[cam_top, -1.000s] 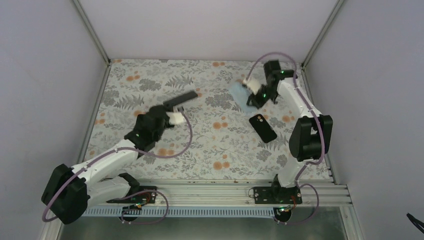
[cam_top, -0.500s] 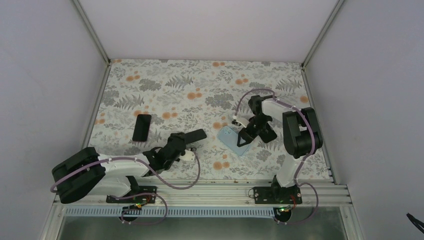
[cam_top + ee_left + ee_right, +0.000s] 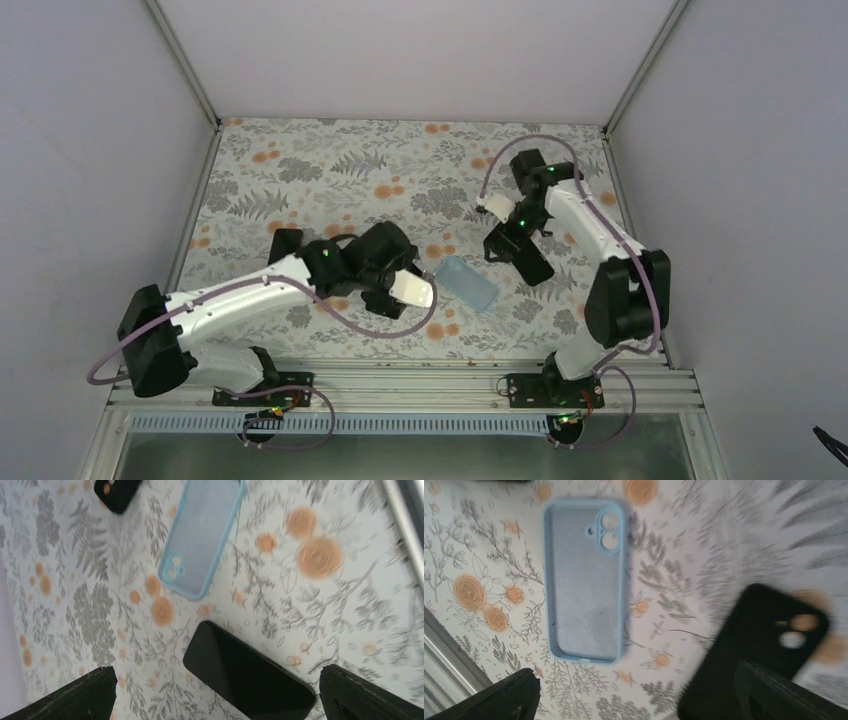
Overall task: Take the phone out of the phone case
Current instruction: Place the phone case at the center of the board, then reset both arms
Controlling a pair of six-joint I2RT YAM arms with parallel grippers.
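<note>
Both hands are spread wide and hold nothing. The left hand (image 3: 217, 700) hovers over the desk (image 3: 330, 160) toward the middle of its near edge, and the right hand (image 3: 636, 695) is closer to the right edge. Between them lies one blue case (image 3: 468, 283), empty, its long axis running far-left to near-right. One black phone (image 3: 245, 677) lies bare directly under my left hand, slanted to its closing line, so that arm is nearer. One other black piece (image 3: 764, 650) with camera holes sits under the right hand; it is an empty case.
</note>
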